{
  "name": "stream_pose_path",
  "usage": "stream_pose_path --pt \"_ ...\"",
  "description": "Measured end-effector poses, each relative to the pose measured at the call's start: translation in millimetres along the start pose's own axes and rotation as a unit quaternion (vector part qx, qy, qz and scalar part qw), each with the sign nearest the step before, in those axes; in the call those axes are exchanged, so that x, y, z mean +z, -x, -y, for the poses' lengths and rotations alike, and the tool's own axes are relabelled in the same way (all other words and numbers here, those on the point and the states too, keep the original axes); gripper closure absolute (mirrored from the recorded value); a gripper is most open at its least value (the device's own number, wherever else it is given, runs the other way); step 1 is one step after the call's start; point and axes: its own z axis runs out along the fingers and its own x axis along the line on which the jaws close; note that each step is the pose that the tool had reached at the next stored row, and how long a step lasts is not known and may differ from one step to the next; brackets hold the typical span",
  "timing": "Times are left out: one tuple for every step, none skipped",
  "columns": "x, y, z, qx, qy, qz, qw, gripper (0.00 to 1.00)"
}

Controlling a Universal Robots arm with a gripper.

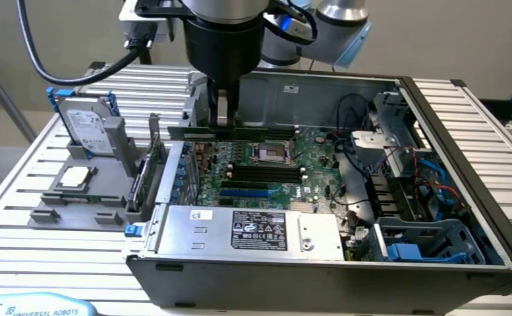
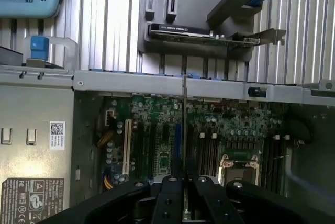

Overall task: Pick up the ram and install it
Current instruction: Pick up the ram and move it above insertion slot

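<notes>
Step in hand: carrying the ram to the board; installation not done.

My gripper [image 1: 224, 122] is clenched on the ram [image 1: 256, 132], with the fingers pinching its upper long edge near the middle. The stick hangs level and on edge above the open computer case [image 1: 326, 276], one end reaching over the case's rim. In the wrist view the ram [image 2: 184, 130] reads as a thin line running straight out from my gripper [image 2: 184, 195], so I judge it square in the grip.

The black memory slots [image 1: 260, 172] lie lower than the stick and roughly parallel to it. None holds a stick.

Requirement, as I judge it: the lower edge has to sit directly over one slot along its full length before any downward push. I cannot tell whether the end latches are open, or which way the notch faces.

Materials:
- Ram: thin, rigid green board, long and narrow. Likely unforgiving of twist.
- Motherboard: green and densely populated.
- Case: dark sheet-metal walls, with loose cables on the exterior view's right.
- Power supply [image 1: 238, 230]: bare grey metal box with a label, on the near side.
- Tabletop [image 1: 27, 250]: ribbed aluminium slats.
- Grey moulded fixture [image 1: 66, 214]: on the exterior view's left, carrying an upright hard drive [image 1: 89, 125] and a square silver processor chip [image 1: 76, 176].
</notes>
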Motion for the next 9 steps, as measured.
stream_pose_path --pt "-0.2 -0.1 4.5 0.0 0.0008 0.0001 1.0 0.87" --pt "-0.4 -0.3 9.4 0.0 0.0017 0.0 1.0 0.87" --pt "-0.5 -0.4 13.9 0.0 0.0026 0.0001 1.0 0.87" --pt "-0.7 -0.5 18.4 0.001 0.0036 0.0001 1.0 0.87" --pt "-0.7 -0.5 22.9 0.001 0.0046 0.0002 1.0 0.87" --pt "-0.7 -0.4 27.4 0.001 0.0057 0.0002 1.0 0.87" --pt "-0.5 -0.2 31.7 0.001 0.0068 0.0003 1.0 0.87" --pt "-0.3 0.2 35.9 0.001 0.0078 0.0002 1.0 0.87" --pt "0.2 0.9 39.7 0.001 0.0087 0.0002 1.0 0.87"
